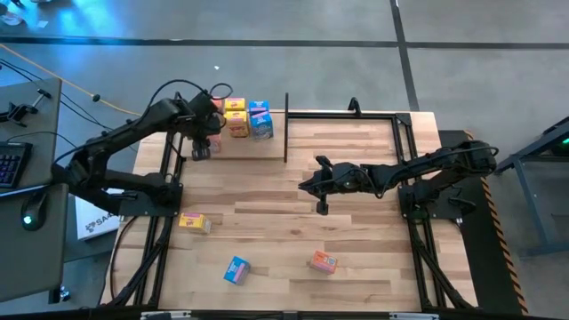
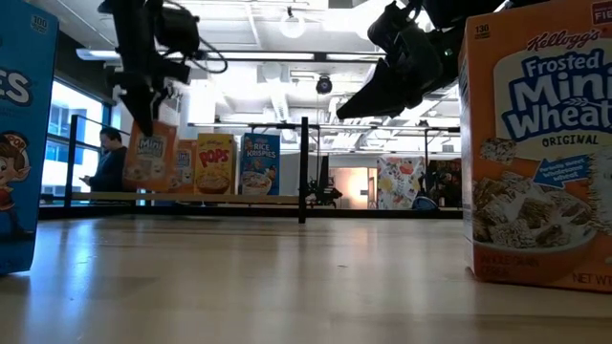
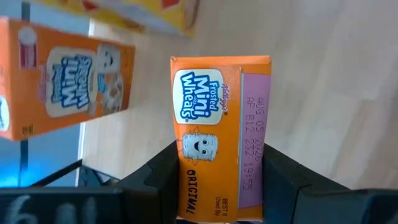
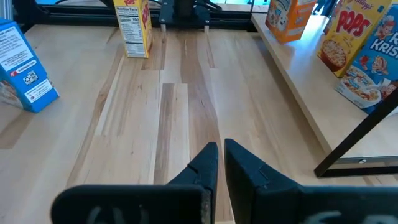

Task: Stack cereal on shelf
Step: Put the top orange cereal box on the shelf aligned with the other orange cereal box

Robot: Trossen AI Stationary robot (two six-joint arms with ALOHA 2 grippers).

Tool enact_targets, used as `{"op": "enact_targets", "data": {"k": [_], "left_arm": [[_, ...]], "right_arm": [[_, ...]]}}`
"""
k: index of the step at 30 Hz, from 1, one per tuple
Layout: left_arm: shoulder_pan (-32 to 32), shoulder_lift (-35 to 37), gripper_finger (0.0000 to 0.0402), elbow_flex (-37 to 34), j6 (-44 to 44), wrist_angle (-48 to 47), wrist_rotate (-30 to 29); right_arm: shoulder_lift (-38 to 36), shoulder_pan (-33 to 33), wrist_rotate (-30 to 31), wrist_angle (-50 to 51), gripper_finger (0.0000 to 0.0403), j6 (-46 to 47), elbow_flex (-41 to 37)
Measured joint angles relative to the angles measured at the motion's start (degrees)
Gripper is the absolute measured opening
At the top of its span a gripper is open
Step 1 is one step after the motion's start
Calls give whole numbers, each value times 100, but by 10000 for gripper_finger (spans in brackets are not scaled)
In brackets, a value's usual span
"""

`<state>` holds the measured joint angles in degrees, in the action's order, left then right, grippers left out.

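My left gripper is shut on an orange cereal box and hangs it over the left part of the shelf's pale board. In the low view this box is just in front of another orange one. On the board stand an orange box, a yellow box and a blue box, upright in a row. My right gripper waits shut above the middle of the table, holding nothing. My left gripper pinches the orange box at its upper end, one finger on each of two opposite faces. The fingers come from above, pointing steeply down. The box hangs below them, nearly upright and clear of the shelf board.
Three loose boxes are on the striped tabletop near its front: a yellow one at the left, a blue one and an orange one. A black upright post bounds the shelf bay on its right side.
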<state>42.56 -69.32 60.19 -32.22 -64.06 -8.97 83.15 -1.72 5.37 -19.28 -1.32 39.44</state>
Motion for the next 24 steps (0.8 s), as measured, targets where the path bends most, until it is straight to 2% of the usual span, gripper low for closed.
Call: {"op": "enact_targets", "data": {"k": [5,13,24], "left_arm": [[251,71,150,-148,-85,432,-240],[254,361,159,-141,14,747,-223],[261,332,160,-141,155,1034,-383]], "right_arm": [[0,-55,0,-1,16,-15,0],[0,-59,-1,-24,16,-18,0],[2,-59,0,-106,16,-2,0]]}}
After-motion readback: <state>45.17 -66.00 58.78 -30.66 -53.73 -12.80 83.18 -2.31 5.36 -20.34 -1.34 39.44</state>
